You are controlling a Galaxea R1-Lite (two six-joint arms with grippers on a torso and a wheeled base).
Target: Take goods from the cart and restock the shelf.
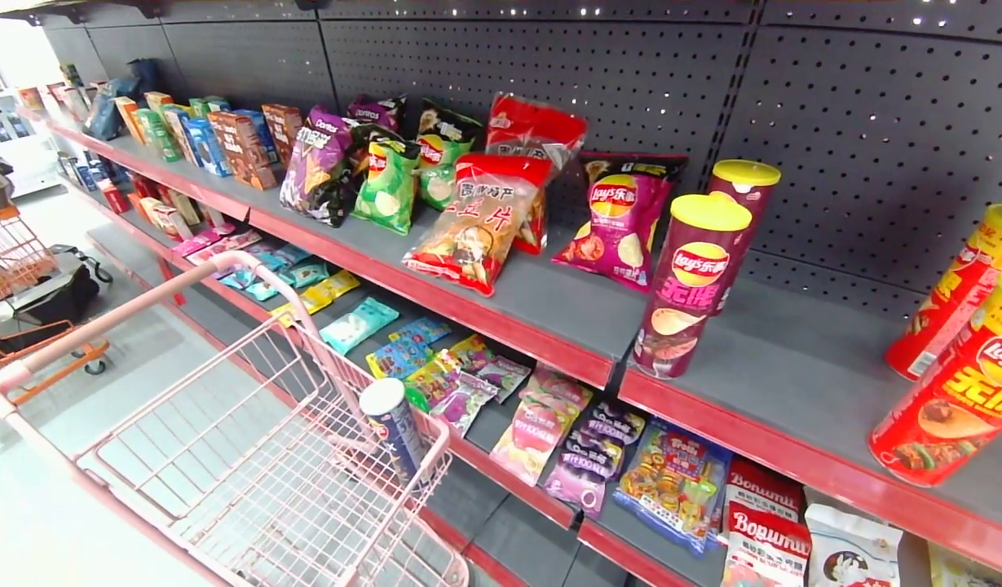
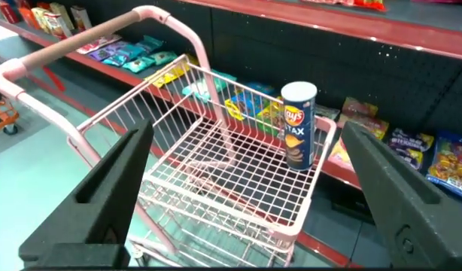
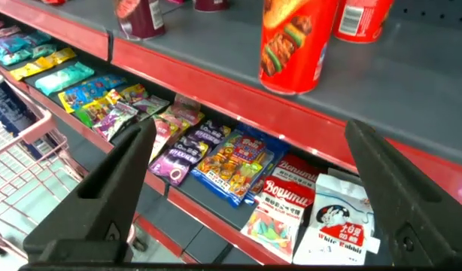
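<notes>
A pink wire cart (image 1: 166,293) stands in front of the shelf. One blue chip can with a white lid (image 1: 395,424) stands upright in its upper basket, at the corner nearest the shelf. The left wrist view shows the same can (image 2: 298,124) and the cart's handle (image 2: 80,47). My left gripper (image 2: 246,135) hangs open in front of the cart, short of the can and holding nothing. Over the aisle by the shelf's red front edge, my right gripper (image 3: 251,129) is open and empty. On the grey shelf (image 1: 566,302) stand two purple cans (image 1: 688,285) and two red cans (image 1: 957,391).
Chip bags (image 1: 476,228) lean along the shelf's left part. Bare shelf (image 1: 794,359) lies between the purple and red cans. Candy bags (image 1: 541,424) fill the lower shelf. An orange cart (image 1: 19,269) stands far left. A red can (image 3: 295,45) stands near the shelf edge.
</notes>
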